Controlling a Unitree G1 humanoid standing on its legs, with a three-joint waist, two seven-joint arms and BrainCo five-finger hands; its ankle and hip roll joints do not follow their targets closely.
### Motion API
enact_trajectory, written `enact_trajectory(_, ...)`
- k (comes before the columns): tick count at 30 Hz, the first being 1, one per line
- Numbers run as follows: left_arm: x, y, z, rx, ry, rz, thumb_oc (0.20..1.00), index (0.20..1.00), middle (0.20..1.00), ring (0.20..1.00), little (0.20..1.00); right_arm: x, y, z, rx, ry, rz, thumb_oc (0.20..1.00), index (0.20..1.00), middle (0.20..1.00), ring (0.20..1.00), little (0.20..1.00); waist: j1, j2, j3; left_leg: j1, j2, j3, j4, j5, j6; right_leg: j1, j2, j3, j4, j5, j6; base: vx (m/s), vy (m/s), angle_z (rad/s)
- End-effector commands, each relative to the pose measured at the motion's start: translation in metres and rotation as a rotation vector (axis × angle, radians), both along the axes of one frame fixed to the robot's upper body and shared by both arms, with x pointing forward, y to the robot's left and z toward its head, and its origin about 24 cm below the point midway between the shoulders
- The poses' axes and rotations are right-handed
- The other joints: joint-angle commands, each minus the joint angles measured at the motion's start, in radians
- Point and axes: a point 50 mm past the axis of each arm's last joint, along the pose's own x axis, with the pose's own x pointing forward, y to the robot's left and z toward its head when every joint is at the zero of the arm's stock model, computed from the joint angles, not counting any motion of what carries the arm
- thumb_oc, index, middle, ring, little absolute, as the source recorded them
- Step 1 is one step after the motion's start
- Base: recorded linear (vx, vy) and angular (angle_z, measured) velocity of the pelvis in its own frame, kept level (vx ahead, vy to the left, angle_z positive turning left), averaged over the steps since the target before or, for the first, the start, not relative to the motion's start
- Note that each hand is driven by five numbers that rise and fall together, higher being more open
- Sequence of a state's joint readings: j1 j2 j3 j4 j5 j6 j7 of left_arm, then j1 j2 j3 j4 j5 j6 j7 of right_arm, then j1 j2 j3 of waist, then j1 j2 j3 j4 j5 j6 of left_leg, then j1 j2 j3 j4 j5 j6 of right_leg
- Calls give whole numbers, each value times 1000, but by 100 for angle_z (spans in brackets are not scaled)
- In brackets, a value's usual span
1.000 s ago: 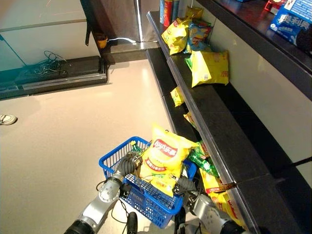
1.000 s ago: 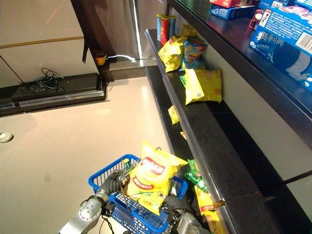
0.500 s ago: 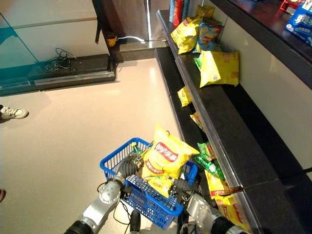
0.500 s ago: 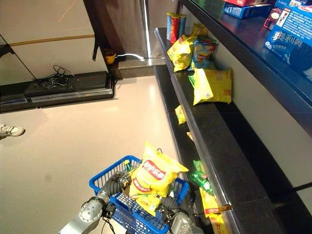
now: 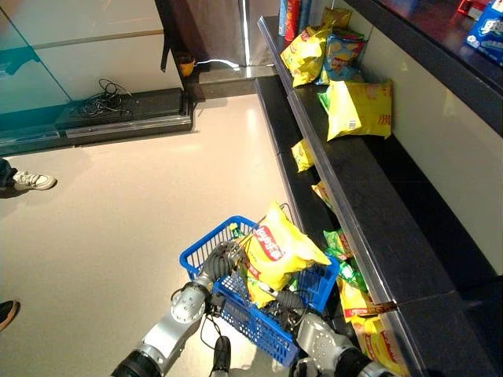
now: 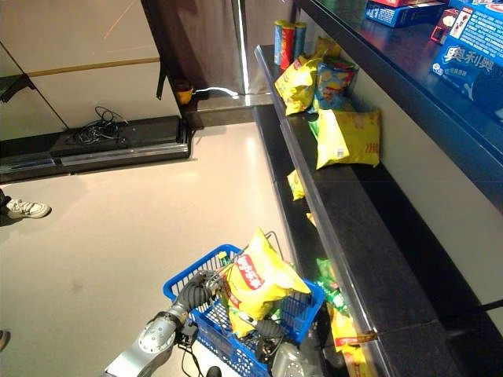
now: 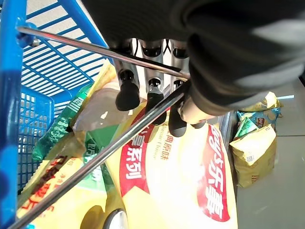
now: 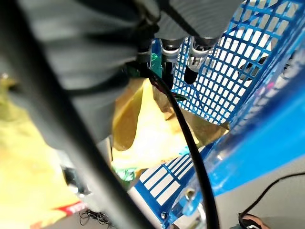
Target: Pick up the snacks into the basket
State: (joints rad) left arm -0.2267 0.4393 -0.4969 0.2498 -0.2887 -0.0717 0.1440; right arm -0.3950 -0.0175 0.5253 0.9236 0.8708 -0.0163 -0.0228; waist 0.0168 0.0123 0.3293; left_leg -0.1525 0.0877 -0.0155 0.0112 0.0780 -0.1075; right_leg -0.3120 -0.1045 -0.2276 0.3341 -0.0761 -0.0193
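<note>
A: Gripping the wire handle (image 7: 95, 157) of the basket (image 5: 236, 302) — left hand (image 7: 147, 90) has its fingers hooked over the thin metal bail, dark tips curled down toward the big yellow chip bag (image 5: 279, 250). Right hand (image 5: 292, 302) sits at the basket's shelf-side rim; its wrist view has fingertips against the blue mesh, but I can't tell if it's clamped on anything or just resting.

B: Where's the load?

A: Big yellow chip bag is in the basket but standing proud of the rim, leaning toward the shelf (image 5: 369, 220). Smaller green and yellow packs lie under it. More snacks are outside: green bag (image 5: 339, 245) and yellow bag (image 5: 350, 298) lying on the lower shelf beside the basket, plus a cluster of yellow bags (image 5: 357, 108) on the shelf top, well beyond the basket.

B: Risks?

A: Main one, my read: the bag is top-heavy and unseated. Any tilt or jerk of the basket could tip it out on the shelf side. Second: the handle is thin and slick, so a swing could roll it in the fingers. Third: the basket's far corner is just beside the shelf edge, so pushing that way could snag the mesh.

B: Clearance?

A: Tight on the basket's shelf side. Open floor (image 5: 141, 212) on its opposite side, though a person's shoe (image 5: 31, 181) is well off that way. Black platform (image 5: 126, 118) is far beyond the basket, not a factor.
</note>
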Motion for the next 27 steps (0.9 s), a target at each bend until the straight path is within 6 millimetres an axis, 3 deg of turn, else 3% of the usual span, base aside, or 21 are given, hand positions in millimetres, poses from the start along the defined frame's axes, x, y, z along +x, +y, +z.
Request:
enact_trajectory(1,10,-46,127,-287,-541,-222,200,200,200,200,200,6,11,8,-136,-109,129,1000,1000,1000,1000,1000,34,-38,-51,38,-33,-7,41,-115,22,81,-67,68,-159,75,154,0,0,0)
enact_trajectory(5,7,-37,129,-273,-569,-187,200,200,200,200,200,24,1,25,-522,-339,328,1000,1000,1000,1000,1000,23,-44,-50,39,-33,1,42,-117,24,78,-64,78,-159,77,155,0,0,0)
enact_trajectory(11,4,-31,129,-282,-576,-154,200,200,200,200,200,37,-23,28,-830,-410,358,1000,1000,1000,1000,1000,8,-46,-51,44,-30,11,45,-122,29,74,-60,91,-153,77,156,4,14,-3)
enact_trajectory(15,2,-30,128,-284,-576,-152,200,200,200,200,200,46,-35,32,-1142,-501,509,1000,1000,1000,1000,1000,2,-43,-51,47,-30,11,46,-126,30,71,-58,96,-147,74,157,4,9,-3)
enact_trajectory(23,1,-34,132,-294,-589,-178,200,200,200,200,200,56,-46,39,-1505,-616,700,1000,1000,1000,1000,1000,2,-32,-46,48,-31,9,47,-129,31,67,-57,99,-144,72,158,0,0,0)
enact_trajectory(25,1,-34,132,-294,-589,-178,200,200,200,200,200,56,-46,39,-1505,-616,701,1000,1000,1000,1000,1000,2,-32,-46,48,-31,9,47,-129,31,67,-57,98,-144,72,158,0,0,0)
enact_trajectory(27,1,-37,132,-293,-585,-197,200,200,200,200,200,57,-47,38,-1603,-617,808,1000,1000,1000,1000,1000,4,-32,-46,47,-31,7,49,-130,31,65,-57,99,-142,70,158,0,0,0)
